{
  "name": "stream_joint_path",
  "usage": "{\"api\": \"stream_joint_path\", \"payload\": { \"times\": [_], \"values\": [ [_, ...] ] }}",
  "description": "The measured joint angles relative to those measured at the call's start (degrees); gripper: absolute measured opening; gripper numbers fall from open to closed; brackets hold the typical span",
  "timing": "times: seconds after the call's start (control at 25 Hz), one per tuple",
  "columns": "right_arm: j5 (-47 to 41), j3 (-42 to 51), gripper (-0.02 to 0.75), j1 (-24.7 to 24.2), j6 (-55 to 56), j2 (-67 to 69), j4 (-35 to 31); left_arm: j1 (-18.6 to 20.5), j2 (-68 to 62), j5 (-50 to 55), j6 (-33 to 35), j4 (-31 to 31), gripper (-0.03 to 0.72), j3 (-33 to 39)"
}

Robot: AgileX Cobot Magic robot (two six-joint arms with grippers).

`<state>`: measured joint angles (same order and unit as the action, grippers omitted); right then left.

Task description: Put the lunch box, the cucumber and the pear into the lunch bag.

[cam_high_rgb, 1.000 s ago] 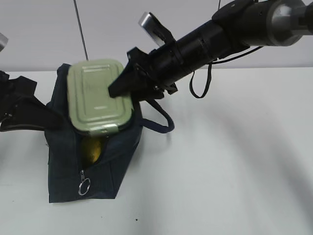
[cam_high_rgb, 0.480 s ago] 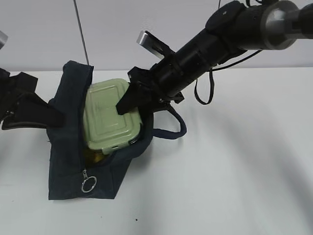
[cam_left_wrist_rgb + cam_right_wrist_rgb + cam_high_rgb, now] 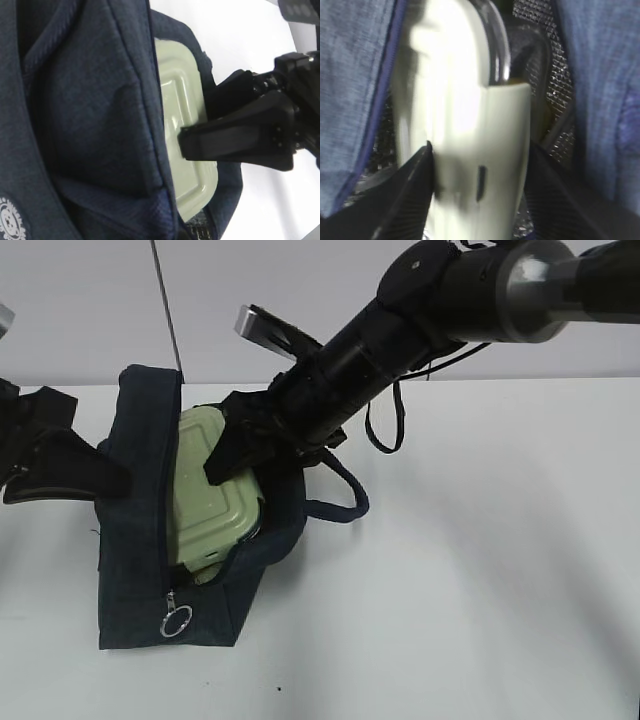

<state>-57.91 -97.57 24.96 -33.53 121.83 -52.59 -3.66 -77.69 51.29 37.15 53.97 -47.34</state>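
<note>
The navy lunch bag [image 3: 135, 570] stands open at the table's left. The pale green lunch box [image 3: 205, 500] is tilted on edge, partly down inside the bag's opening. My right gripper [image 3: 218, 466] is opening at the box's upper end; in the right wrist view [image 3: 480, 185] its fingers [image 3: 412, 187] sit on either side of the box [image 3: 465, 100]. My left gripper [image 3: 115, 480] pinches the bag's left wall, and fabric [image 3: 90, 115] fills its wrist view beside the box [image 3: 182, 115]. The cucumber and the pear are hidden.
The bag's zip ring pull [image 3: 177, 621] hangs at its front end. A padded loop handle [image 3: 345, 505] sticks out over the white table [image 3: 480, 570] right of the bag. Silver foil lining [image 3: 545, 75] shows around the box.
The lunch box, first lying flat on top of the bag, has tipped on edge and gone down into the opening. My right arm moved left and down with it. The yellow fruit is now covered.
</note>
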Motion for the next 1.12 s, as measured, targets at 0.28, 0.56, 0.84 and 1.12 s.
{"api": "stream_joint_path", "payload": {
  "times": [0.28, 0.56, 0.84, 1.12],
  "values": [
    [-2.27, -6.03, 0.507, 0.00, 0.13, 0.00, -0.56, 0.00, 0.00, -0.06, 0.00, 0.00, -0.015, 0.00],
    [-10.01, -18.76, 0.511, 0.00, 8.59, 0.00, 14.84, 0.00, 0.00, -0.06, 0.00, 0.13, -0.015, 0.00],
    [-12.58, -23.40, 0.511, 0.00, 18.95, 0.00, 26.67, 0.00, 0.00, -0.06, 0.00, 0.13, -0.015, 0.00],
    [-12.91, -23.53, 0.512, 0.00, 21.69, 1.30, 27.07, 0.00, 0.00, -0.06, 0.00, 0.13, -0.015, 0.00]
  ]
}}
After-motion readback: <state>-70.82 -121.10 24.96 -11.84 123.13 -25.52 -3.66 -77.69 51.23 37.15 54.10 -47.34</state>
